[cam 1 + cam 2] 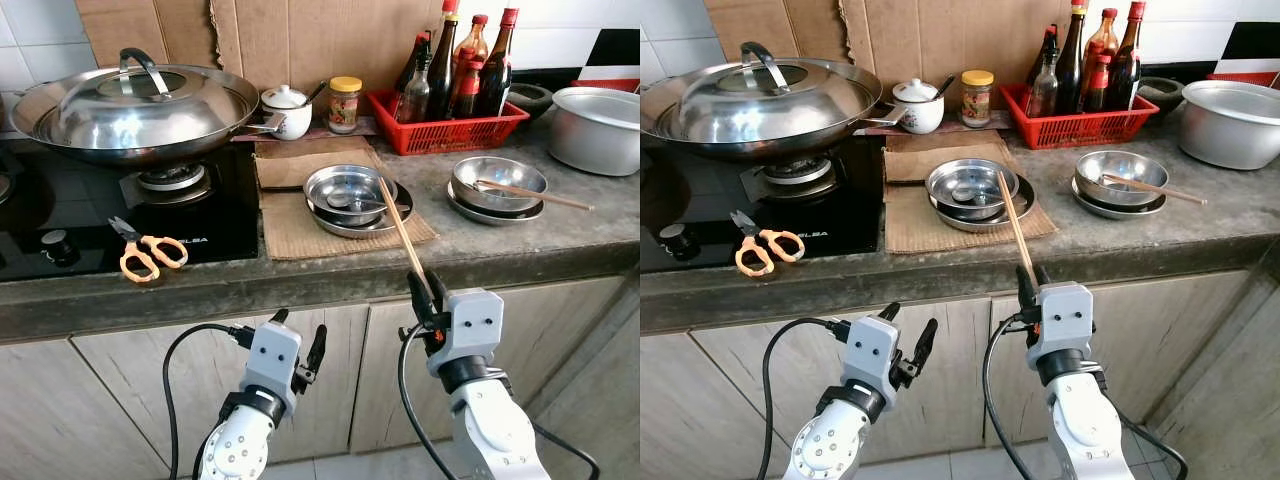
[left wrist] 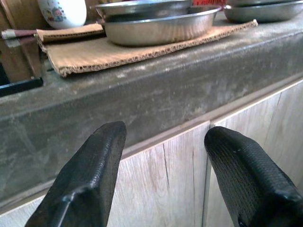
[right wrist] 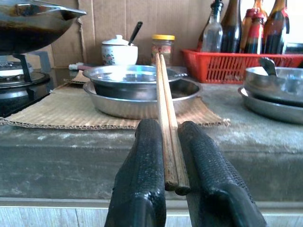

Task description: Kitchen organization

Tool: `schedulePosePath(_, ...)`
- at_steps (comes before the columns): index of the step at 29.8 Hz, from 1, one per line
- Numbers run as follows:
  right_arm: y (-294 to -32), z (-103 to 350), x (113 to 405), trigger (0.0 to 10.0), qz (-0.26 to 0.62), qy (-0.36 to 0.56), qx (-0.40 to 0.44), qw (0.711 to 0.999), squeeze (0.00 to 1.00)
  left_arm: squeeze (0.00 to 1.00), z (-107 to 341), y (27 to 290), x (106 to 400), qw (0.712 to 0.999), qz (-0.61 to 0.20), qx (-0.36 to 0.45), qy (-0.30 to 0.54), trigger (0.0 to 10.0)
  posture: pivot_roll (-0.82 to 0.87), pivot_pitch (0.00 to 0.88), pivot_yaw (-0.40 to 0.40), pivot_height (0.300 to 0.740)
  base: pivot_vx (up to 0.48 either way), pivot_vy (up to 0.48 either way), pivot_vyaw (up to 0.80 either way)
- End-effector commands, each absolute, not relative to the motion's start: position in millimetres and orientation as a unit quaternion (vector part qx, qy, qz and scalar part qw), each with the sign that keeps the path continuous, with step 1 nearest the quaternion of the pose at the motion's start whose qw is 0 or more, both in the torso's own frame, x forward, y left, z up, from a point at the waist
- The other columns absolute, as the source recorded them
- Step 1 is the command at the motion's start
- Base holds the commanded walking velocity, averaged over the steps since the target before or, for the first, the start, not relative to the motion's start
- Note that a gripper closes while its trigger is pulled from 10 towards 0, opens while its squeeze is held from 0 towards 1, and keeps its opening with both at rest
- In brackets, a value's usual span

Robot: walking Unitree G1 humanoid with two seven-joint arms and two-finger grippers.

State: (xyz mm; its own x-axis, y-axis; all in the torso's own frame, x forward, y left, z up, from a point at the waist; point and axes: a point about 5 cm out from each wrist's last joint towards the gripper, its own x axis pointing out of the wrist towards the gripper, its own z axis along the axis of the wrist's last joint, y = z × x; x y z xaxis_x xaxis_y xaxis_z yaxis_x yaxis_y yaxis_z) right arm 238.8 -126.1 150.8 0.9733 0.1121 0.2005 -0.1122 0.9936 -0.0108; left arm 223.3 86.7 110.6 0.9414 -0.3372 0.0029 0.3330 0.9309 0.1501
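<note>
Kitchen organization, early stage. The desk (image 1: 560, 245) runs across the head views with cabinet doors below it. At 10 o'clock a lidded steel wok (image 1: 135, 108) sits on the gas hob (image 1: 90, 215); at 3 o'clock stands a large aluminium pot (image 1: 598, 125). At 1 o'clock a red basket (image 1: 445, 128) already holds the sauce bottles (image 1: 460, 65) upright, so that group looks sorted. Centre, a cardboard mat (image 1: 300, 225) carries stacked steel bowls (image 1: 350, 195); just to their right, on bare desk, a second bowl stack (image 1: 497, 185) has a wooden-handled spoon (image 1: 530, 193) resting across it and jutting toward 3 o'clock. Behind the mat stand a white lidded condiment pot (image 1: 285, 110) and a yellow-capped jar (image 1: 344, 104). Orange-handled scissors (image 1: 145, 250) lie on the hob at 9 o'clock.

The right claw (image 1: 428, 290) is held in front of the desk edge, slightly above its top, clamped on the lower ends of a pair of chopsticks (image 1: 402, 230); their upper ends lean up over the central bowls. In the right wrist view both sticks sit side by side between the pads (image 3: 142, 175). The left claw (image 1: 298, 345) hovers low before the cabinet doors, its fingers (image 2: 90, 175) apart and holding nothing.

Judged progress: one item is in hand and not yet put away; the wooden-handled spoon, scissors and bowls appear to remain.
</note>
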Motion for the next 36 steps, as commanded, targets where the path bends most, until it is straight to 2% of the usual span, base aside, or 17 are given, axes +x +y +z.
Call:
schedulePosePath(1,-127.8,151.5,240.9,10.0,0.050,-0.103,-0.001,0.993,0.00,0.00,110.7,85.5,222.9,0.981,-0.178,0.077,-0.017,10.0,0.12,0.000,-0.017,0.740,-0.281,0.000,0.00)
schedulePosePath(16,-122.3,161.2,242.2,10.0,0.060,-0.122,0.023,0.990,0.00,0.00,110.2,85.2,222.0,0.980,-0.181,0.077,-0.015,10.0,0.12,0.000,-0.014,0.740,-0.294,0.000,0.00)
schedulePosePath(25,-124.0,136.7,232.4,10.0,0.059,-0.062,-0.008,0.996,0.00,0.00,109.9,84.4,221.2,0.980,-0.184,0.075,-0.014,10.0,0.11,0.000,-0.016,0.740,-0.300,0.000,0.00)
schedulePosePath(36,-124.0,129.3,224.0,10.0,0.052,-0.046,-0.006,0.998,0.00,0.00,109.4,83.5,221.0,0.979,-0.189,0.075,-0.012,10.0,0.11,0.000,-0.013,0.740,-0.309,0.000,0.00)
